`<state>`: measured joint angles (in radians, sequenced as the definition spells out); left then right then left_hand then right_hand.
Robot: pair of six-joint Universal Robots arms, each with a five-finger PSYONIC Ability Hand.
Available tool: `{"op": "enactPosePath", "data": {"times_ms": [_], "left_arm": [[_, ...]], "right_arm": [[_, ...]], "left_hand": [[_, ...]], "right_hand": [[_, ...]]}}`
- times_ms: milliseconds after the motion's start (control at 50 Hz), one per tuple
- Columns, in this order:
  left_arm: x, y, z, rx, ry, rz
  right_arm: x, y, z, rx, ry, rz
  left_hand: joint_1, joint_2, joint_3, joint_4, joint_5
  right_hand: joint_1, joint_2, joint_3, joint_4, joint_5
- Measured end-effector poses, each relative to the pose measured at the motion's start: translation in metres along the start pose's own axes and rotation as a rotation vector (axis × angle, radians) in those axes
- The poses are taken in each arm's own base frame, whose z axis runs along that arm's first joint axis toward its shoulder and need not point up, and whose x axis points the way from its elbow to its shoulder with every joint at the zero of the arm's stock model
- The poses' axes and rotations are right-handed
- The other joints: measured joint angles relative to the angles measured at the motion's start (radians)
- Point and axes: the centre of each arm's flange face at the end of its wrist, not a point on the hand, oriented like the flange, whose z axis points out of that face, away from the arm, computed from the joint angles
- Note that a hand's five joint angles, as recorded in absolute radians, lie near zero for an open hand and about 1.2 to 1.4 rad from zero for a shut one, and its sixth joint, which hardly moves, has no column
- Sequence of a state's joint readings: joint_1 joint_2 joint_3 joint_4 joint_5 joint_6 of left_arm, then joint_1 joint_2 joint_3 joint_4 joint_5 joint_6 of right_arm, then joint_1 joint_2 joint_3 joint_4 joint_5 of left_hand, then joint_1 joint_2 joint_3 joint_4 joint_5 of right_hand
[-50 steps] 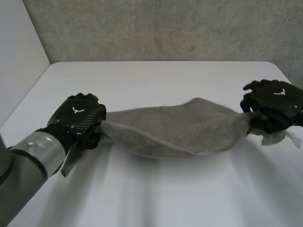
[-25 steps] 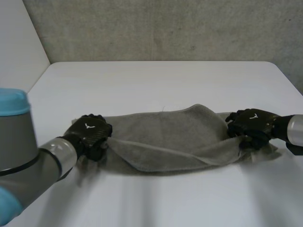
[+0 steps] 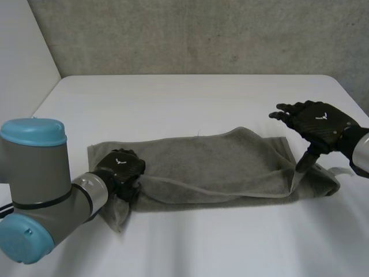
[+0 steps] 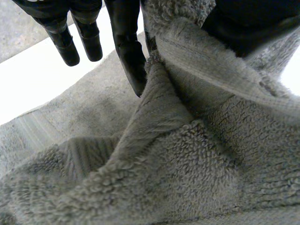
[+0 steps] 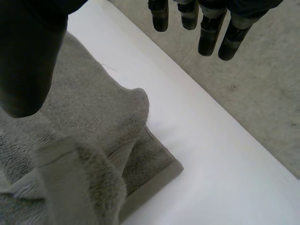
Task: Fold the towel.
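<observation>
Your L hand (image 3: pixel 121 168) pinches the towel (image 3: pixel 213 164) btw finger and thumb at its near end. R hand (image 3: pixel 317 122) is spread wide, holding nothing, w/ the towel's far end just under its thumb.

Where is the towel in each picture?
Head view: the towel lies across the white table, left hand gripping one end, right hand open over the other.
Left wrist view: the towel bunches under the left hand.
Right wrist view: the towel's corner lies under the right hand.
Shared landmark: the white table.
</observation>
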<state>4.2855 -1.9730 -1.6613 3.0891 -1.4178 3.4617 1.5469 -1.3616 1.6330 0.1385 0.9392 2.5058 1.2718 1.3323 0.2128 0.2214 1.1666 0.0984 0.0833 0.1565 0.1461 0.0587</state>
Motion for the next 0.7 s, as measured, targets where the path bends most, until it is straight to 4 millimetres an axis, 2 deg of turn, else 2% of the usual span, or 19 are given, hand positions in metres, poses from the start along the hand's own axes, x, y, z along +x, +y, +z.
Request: {"op": "enactPosePath", "data": {"times_ms": [120, 260, 380, 460, 540, 620, 700], "left_arm": [[0.007, -0.003, -0.008, 0.014, 0.014, 0.011], [0.009, -0.005, -0.016, 0.024, 0.015, 0.015], [0.009, -0.006, -0.02, 0.029, 0.012, 0.015], [0.009, -0.007, -0.022, 0.034, 0.01, 0.015], [0.009, -0.008, -0.024, 0.037, 0.009, 0.015], [0.009, -0.008, -0.026, 0.039, 0.009, 0.014], [0.009, -0.008, -0.028, 0.042, 0.006, 0.013]], "right_arm": [[-0.01, 0.015, -0.007, -0.045, 0.045, -0.078], [-0.026, 0.041, -0.012, -0.158, 0.052, -0.22], [-0.034, 0.052, -0.012, -0.167, 0.058, -0.293], [-0.035, 0.057, -0.007, -0.136, 0.085, -0.339], [-0.036, 0.062, 0.0, -0.114, 0.097, -0.369], [-0.039, 0.068, 0.008, -0.094, 0.096, -0.391], [-0.04, 0.064, 0.01, -0.068, 0.098, -0.406]], "left_hand": [[0.0, 0.0, 0.0, 0.0, 0.0], [0.0, 0.0, 0.0, 0.0, 0.0], [0.0, 0.0, 0.0, 0.0, 0.0], [0.0, 0.0, 0.0, 0.0, 0.0], [0.0, 0.0, 0.0, 0.0, 0.0], [0.0, 0.0, 0.0, 0.0, 0.0], [0.0, 0.0, 0.0, 0.0, 0.0]], "right_hand": [[0.0, 0.0, 0.0, 0.0, 0.0], [0.0, 0.0, 0.0, 0.0, 0.0], [0.006, 0.008, 0.0, 0.0, 0.0], [0.13, 0.148, 0.0, 0.0, 0.018], [0.396, 0.417, 0.0, 0.0, 0.267], [0.831, 0.857, 0.0, 0.0, 0.715], [1.148, 1.186, 0.0, 0.0, 1.044]]}}
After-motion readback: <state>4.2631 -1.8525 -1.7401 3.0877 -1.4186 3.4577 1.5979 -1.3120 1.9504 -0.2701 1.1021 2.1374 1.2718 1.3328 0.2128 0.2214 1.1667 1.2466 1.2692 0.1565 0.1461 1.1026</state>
